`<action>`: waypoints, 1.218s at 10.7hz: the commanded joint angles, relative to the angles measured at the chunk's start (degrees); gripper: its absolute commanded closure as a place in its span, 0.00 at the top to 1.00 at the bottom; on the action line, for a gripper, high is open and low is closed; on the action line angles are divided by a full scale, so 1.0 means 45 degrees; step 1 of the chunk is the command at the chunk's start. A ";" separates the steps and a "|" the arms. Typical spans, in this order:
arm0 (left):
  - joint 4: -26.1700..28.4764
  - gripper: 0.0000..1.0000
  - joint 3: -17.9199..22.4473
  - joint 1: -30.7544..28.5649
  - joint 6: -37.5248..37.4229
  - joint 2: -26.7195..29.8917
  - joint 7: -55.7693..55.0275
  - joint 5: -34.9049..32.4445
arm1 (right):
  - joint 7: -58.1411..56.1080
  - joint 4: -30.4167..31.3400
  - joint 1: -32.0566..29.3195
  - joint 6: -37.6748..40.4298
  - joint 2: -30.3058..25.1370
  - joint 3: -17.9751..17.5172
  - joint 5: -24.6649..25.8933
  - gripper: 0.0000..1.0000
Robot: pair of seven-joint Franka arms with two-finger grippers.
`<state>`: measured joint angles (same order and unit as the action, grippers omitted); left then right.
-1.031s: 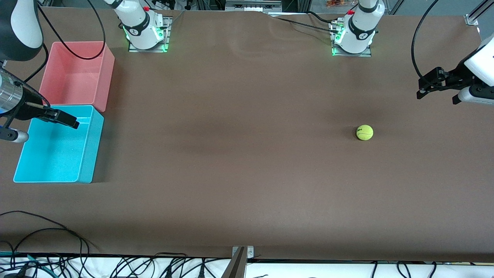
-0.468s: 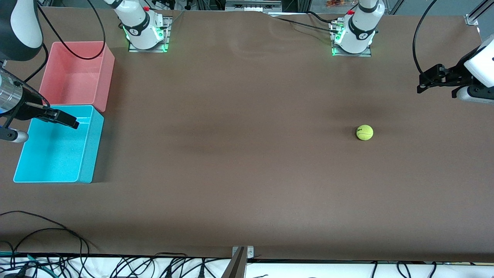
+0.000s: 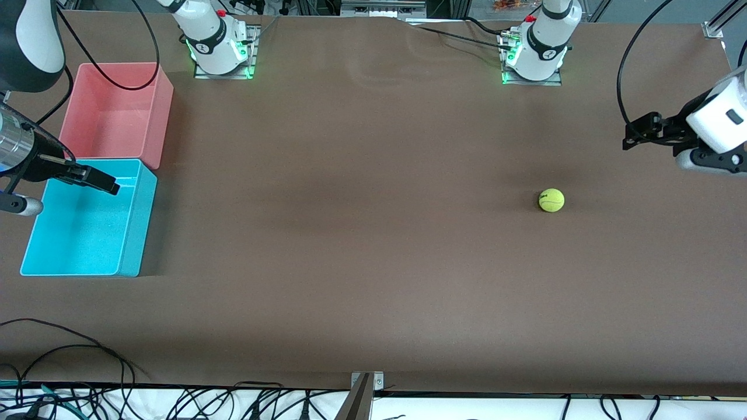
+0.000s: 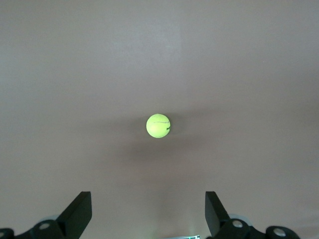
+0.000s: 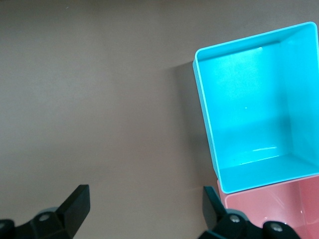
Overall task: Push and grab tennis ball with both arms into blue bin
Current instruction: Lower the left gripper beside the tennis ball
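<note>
The tennis ball (image 3: 551, 200) lies on the brown table toward the left arm's end, with nothing touching it. The left wrist view shows the tennis ball (image 4: 158, 125) well ahead of my left gripper (image 4: 148, 211), whose fingers stand wide apart and hold nothing. From the front, the left gripper (image 3: 633, 135) hangs in the air over the table's end, apart from the ball. The blue bin (image 3: 138, 233) stands at the right arm's end. My right gripper (image 3: 110, 185) hovers open and holding nothing at the bin's corner beside the pink bin. In the right wrist view the blue bin (image 5: 249, 99) is beside the right gripper (image 5: 144, 206).
A pink bin (image 3: 111, 116) touches the blue bin on the side farther from the front camera, and a corner of the pink bin (image 5: 279, 214) shows in the right wrist view. Cables (image 3: 70, 350) lie along the table's front edge.
The left gripper has shifted slightly toward the middle of the table and its wrist has turned. The right arm and the ball have not moved.
</note>
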<state>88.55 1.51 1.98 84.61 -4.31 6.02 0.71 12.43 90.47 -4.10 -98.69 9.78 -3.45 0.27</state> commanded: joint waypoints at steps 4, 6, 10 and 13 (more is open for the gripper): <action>0.1822 1.00 -0.0023 -0.0692 0.2364 0.0276 -0.0049 -0.0450 | -0.0184 -0.0379 -0.0066 0.0076 0.0250 -0.0034 -0.0237 1.00; 0.2894 1.00 -0.0023 -0.0712 0.3632 0.0236 -0.0049 -0.0450 | -0.0184 -0.0379 -0.0066 0.0076 0.0269 -0.0014 -0.0237 1.00; 0.3327 1.00 0.0055 -0.0868 0.3912 -0.0096 0.0126 -0.0450 | -0.0184 -0.0379 -0.0066 0.0076 0.0347 -0.0014 -0.0237 1.00; 0.3990 1.00 0.0055 -0.0927 0.4748 -0.0038 0.0127 -0.0450 | -0.0184 -0.0379 -0.0066 0.0076 0.0347 -0.0034 -0.0217 1.00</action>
<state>103.49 2.04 -1.62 102.62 -5.39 6.10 0.31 12.43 90.42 -4.11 -98.71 10.64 -3.47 0.26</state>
